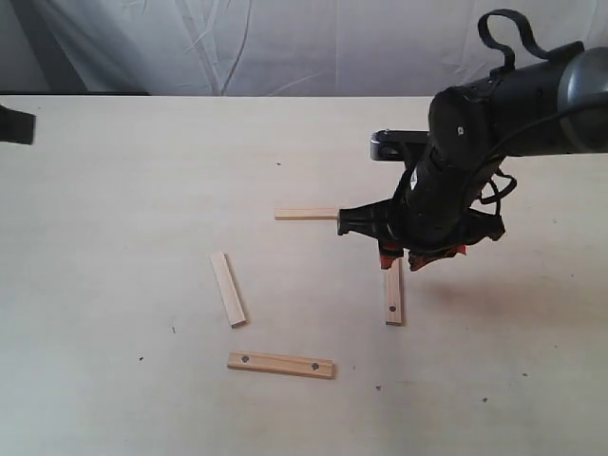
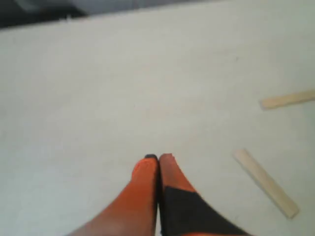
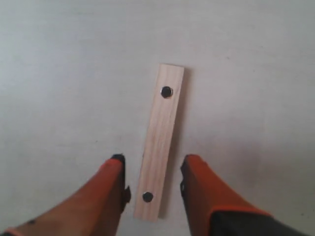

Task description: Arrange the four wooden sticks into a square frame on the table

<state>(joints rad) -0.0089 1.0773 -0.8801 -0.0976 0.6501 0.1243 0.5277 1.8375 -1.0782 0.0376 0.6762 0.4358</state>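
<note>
Four wooden sticks lie apart on the table (image 1: 114,237), none touching another. One lies across at the back (image 1: 306,214), one slants at the left (image 1: 228,288), one with two dark holes lies at the front (image 1: 281,364), and one (image 1: 393,296) lies on the right. My right gripper (image 1: 404,256) hangs over the far end of the right-hand stick. In the right wrist view that two-holed stick (image 3: 162,132) lies flat between the fingers of the right gripper (image 3: 154,162), which is open with gaps on both sides. My left gripper (image 2: 158,157) is shut on nothing above bare table.
The left wrist view shows two sticks, one near (image 2: 266,183) and one farther off (image 2: 288,99). A dark part of the left arm (image 1: 16,125) pokes in at the far left edge. White wrinkled cloth (image 1: 285,43) hangs behind the table's back edge.
</note>
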